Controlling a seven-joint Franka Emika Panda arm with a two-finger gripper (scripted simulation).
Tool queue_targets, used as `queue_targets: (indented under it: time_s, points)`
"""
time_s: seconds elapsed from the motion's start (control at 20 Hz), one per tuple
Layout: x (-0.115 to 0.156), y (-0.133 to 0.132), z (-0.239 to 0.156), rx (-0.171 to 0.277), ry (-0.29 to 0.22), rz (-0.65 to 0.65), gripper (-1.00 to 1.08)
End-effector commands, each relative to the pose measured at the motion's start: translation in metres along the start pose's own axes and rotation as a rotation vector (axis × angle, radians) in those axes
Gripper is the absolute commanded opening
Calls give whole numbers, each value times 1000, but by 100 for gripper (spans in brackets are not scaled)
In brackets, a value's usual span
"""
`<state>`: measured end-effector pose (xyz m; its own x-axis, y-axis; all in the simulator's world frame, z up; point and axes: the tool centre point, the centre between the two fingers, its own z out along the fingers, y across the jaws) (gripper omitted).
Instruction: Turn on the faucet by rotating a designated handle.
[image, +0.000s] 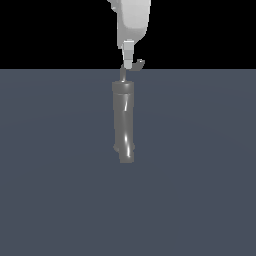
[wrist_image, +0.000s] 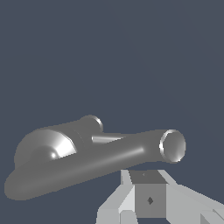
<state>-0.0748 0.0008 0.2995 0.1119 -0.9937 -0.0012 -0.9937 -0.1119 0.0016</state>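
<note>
Exterior view shows the gripper hanging straight down from the pale arm at the top of the faucet, its one visible finger level with the handle. Whether the jaws are parted or closed on the rod I cannot tell; only that finger shows clearly here, and the wrist view shows just blocky grey gripper parts. The handle is a thin bent rod whose hooked tip points toward the exterior view's right, running roughly level and crosswise to the upright cylinder below. It lies at the fingertip, touching or just beside it. Judging from this, the coming move is a sideways sweep around the faucet's upright axis on the grey floor.
</note>
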Motion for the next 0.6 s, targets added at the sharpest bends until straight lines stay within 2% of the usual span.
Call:
queue_targets:
  time_s: [0.0,0.55]
  points:
    - [15,-5,0,2,1,16,-100]
    - [57,-29,0,2,1,37,-100]
